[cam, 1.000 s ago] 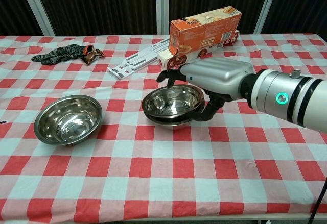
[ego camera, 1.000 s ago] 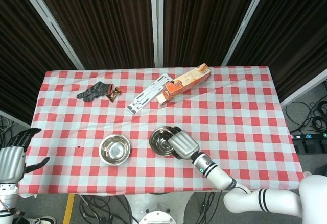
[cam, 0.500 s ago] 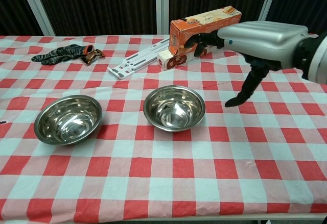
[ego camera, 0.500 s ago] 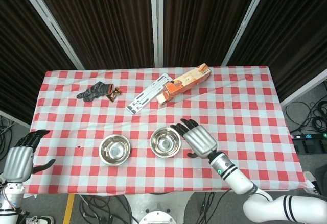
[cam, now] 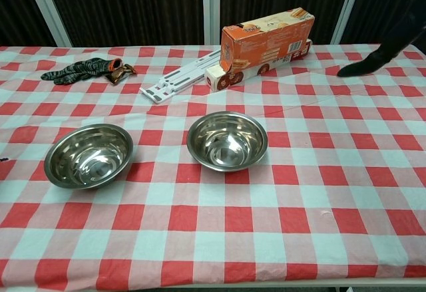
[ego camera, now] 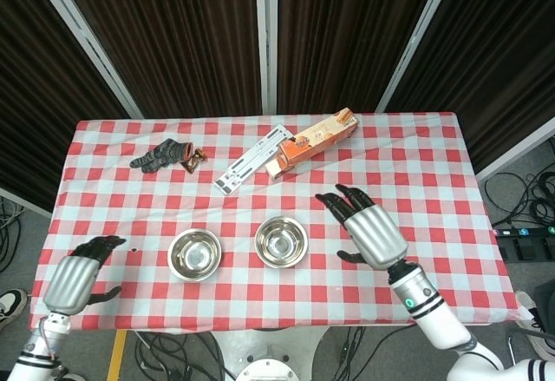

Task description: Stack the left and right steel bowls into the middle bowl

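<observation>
The right hand [ego camera: 371, 232] is raised above the worktop [ego camera: 434, 190] to the right of the middle bowl [ego camera: 281, 240]; its fingers [ego camera: 345, 198] are spread apart and hold nothing. The left hand [ego camera: 76, 277] hangs over the worktop's left front corner, fingers loosely apart, touching nothing.

Two separate steel bowl positions are visible: the middle bowl and the left bowl [ego camera: 194, 253], just left of it and apart from it. Both sit upright, openings facing up. The middle bowl contains a nested bowl. Behind the middle bowl lie one orange box [cam: 266, 38], one white strip [cam: 180, 79] and one dark glove [cam: 78, 70].
</observation>
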Robot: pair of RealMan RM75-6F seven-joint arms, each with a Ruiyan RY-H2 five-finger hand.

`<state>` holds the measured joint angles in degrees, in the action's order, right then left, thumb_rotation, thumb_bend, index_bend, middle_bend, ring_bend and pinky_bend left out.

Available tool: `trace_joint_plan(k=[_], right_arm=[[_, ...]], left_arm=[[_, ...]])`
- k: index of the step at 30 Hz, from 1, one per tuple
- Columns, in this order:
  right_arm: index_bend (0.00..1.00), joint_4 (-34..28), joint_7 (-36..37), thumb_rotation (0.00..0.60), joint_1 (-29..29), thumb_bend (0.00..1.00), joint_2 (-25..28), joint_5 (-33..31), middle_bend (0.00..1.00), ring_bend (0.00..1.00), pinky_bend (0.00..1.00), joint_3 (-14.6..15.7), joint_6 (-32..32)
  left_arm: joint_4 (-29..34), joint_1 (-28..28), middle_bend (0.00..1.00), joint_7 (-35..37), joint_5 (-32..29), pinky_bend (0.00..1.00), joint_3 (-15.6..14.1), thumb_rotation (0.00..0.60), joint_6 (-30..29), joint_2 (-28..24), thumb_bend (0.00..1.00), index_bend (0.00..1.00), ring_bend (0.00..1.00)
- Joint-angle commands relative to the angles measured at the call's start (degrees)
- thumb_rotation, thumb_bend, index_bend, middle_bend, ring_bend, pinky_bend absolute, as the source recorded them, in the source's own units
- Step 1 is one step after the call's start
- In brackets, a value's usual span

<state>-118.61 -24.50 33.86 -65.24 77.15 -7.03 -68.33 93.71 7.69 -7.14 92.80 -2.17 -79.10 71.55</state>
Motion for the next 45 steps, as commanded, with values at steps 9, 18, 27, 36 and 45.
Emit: trace_joint_plan(k=[9,18,27,36,45], right_arm=[[0.09,-1.0,8.3,0.600,-4.4,0.00,7.4,1.9,0.17,0.07,0.16,-1.4,-3.2],[0.09,0.2,11.1,0.600,-5.5,0.00,8.4,2.0,0.16,0.07,0.16,-1.2,-2.6],[0.09,0.9,12.9,0.600,-6.2,0.00,9.6,1.9,0.16,0.06,0.16,-1.9,-2.5],[0.09,1.9,14.1,0.600,-6.6,0.00,9.6,1.4,0.16,0.07,0.16,-2.1,-1.9],[0.09,2.6,15.4,0.600,-7.5,0.00,10.2,1.4,0.16,0.07,0.16,-2.3,-2.3]], left_arm=[[-0.1,8.7,0.33,-6.6,6.8,0.37,-0.5,0.600,9.2,6.3,0.15,0.30,0.27],[-6.9,12.6,0.39,-9.1,8.0,0.42,-0.5,0.600,13.2,11.0,0.17,0.36,0.31],[-14.5,15.3,0.42,-7.5,6.3,0.44,-0.4,0.600,15.7,14.9,0.21,0.39,0.34],[-18.6,16.9,0.46,-9.2,8.6,0.48,-1.7,0.600,14.5,17.4,0.23,0.43,0.38],[-24.5,18.7,0.54,-10.6,10.2,0.56,-2.6,0.600,14.5,20.9,0.27,0.52,0.45]])
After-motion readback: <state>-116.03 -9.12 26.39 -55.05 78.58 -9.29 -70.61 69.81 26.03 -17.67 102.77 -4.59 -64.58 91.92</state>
